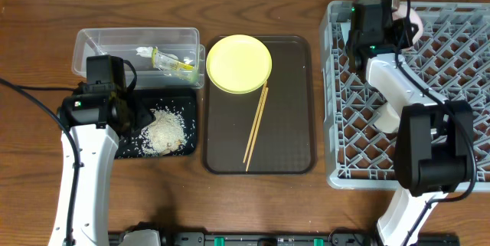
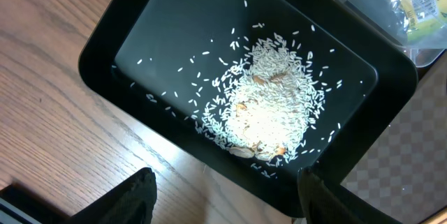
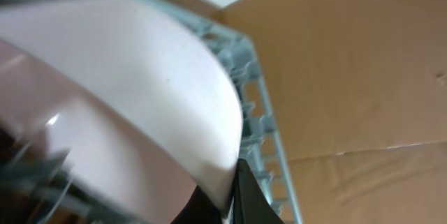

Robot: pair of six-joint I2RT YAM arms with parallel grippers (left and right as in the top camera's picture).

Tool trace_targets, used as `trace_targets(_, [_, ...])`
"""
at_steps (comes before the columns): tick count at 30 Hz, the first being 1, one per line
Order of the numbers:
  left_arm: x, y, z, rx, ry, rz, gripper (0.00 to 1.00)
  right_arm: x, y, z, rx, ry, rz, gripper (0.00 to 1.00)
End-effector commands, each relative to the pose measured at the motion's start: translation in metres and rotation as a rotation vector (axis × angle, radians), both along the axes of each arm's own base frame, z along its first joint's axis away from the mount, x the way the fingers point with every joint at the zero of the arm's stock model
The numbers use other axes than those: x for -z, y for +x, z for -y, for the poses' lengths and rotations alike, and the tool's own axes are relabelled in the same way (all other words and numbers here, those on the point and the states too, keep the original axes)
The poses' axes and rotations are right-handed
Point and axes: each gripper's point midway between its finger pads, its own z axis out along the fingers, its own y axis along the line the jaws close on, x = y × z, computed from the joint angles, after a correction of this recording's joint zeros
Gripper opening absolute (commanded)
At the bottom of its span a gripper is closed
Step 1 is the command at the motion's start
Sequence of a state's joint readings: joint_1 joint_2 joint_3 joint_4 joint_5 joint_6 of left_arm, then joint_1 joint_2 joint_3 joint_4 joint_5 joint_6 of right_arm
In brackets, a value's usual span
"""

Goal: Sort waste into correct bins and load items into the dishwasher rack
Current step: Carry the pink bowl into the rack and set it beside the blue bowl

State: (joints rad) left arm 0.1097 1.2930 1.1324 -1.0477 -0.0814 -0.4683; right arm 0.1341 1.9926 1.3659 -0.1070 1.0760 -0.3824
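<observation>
Grey dishwasher rack [image 1: 452, 85] along the table's [image 1: 46, 16] right edge.
Near the left edge, black tray [image 2: 140, 42] holds rice scraps [image 2: 269, 109] under the left hand [image 2: 227, 206], fingers [image 2: 126, 199] apart; clear tub [image 1: 107, 43] holds the wrapper [image 1: 172, 62]; right hand [image 3: 227, 206] clamped on the white bowl's [image 3: 140, 77] rim at the rack's far corner.

My left arm [image 1: 83, 171] is a long white shell, capped by a boxy black wrist [image 1: 103, 83] with a small green light [image 1: 76, 102]. A thin black cable [image 1: 27, 93] trails off from it. My right arm [image 1: 389, 85] is built the same: a white link, a bulky black joint housing [image 1: 427, 154], green lamps [image 1: 354, 7] and black cables looping by the wrist. My left hand [image 2: 223, 199] has matt black fingers [image 2: 126, 199] that are broad and blunt.
</observation>
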Motion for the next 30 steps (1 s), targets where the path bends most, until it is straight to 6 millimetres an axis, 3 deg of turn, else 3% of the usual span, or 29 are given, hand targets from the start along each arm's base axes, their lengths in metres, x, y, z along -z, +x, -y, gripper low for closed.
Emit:
trace_targets(1, [-0.004,0.001,-0.002,-0.011,0.004,0.010,0.67,0.033,-0.003,-0.026,-0.049,0.224,0.036,0.02])
trace_targets(4, [-0.004,0.001,-0.002,-0.010,0.005,0.010,0.68,0.025,-0.009,-0.037,-0.075,0.339,0.055,0.09])
trace_targets(11, [-0.004,0.001,-0.002,-0.010,0.005,0.010,0.67,-0.035,-0.030,-0.070,-0.229,0.516,0.089,0.50])
trace_targets(14, [-0.004,0.001,-0.002,-0.010,0.005,0.010,0.72,-0.052,-0.046,-0.118,-0.409,0.698,0.050,0.57])
trace_targets(18, [-0.004,0.001,-0.002,-0.010,0.004,0.009,0.73,-0.063,-0.082,-0.205,-0.631,1.079,-0.046,0.57])
trace_targets(23, [-0.004,0.001,-0.002,-0.010,0.004,0.009,0.73,-0.043,-0.122,-0.265,-0.623,1.295,-0.207,0.56])
trace_targets(30, [-0.004,0.001,-0.002,-0.010,0.005,0.009,0.73,0.015,-0.156,-0.324,-0.596,1.280,-0.423,0.48])
